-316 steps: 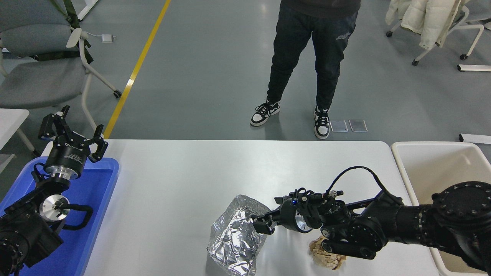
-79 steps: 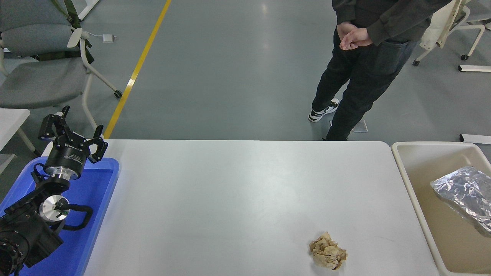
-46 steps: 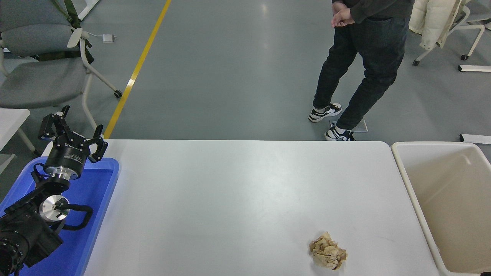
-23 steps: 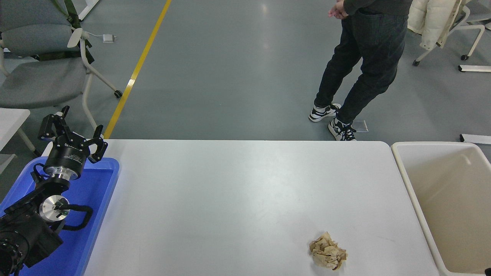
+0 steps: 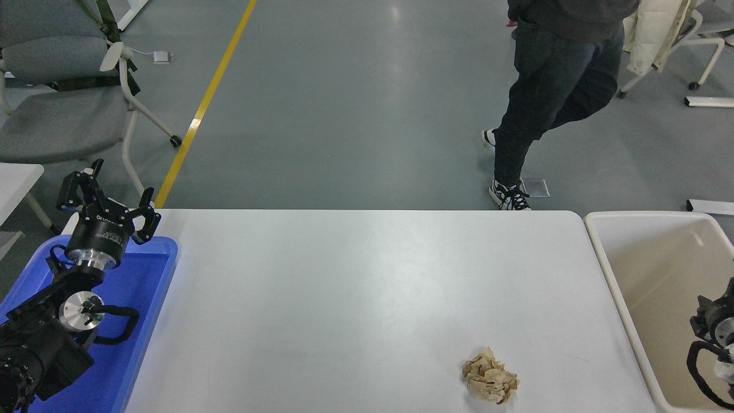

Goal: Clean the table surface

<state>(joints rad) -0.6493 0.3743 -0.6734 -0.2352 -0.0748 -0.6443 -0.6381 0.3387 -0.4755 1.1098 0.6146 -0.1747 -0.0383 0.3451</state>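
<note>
The white table surface [image 5: 355, 287] fills the middle of the head view. A crumpled brown paper wad [image 5: 489, 383] lies on it near the front right. My left gripper [image 5: 110, 190] is open and empty, parked over the blue tray [image 5: 150, 287] at the left. Only a black piece of my right arm [image 5: 713, 339] with a looped cable shows at the right edge, over the beige bin [image 5: 608, 269]. It is well right of the wad and apart from it.
The beige bin stands against the table's right end; no contents show in its visible part. A person [image 5: 550, 86] in dark trousers walks on the floor beyond the far right corner. Grey chairs [image 5: 57, 97] stand at the far left.
My right arm has come into view at the right edge over the bin. The person has stepped further right and away. The foil seen in the bin 1.7 s ago no longer shows.
</note>
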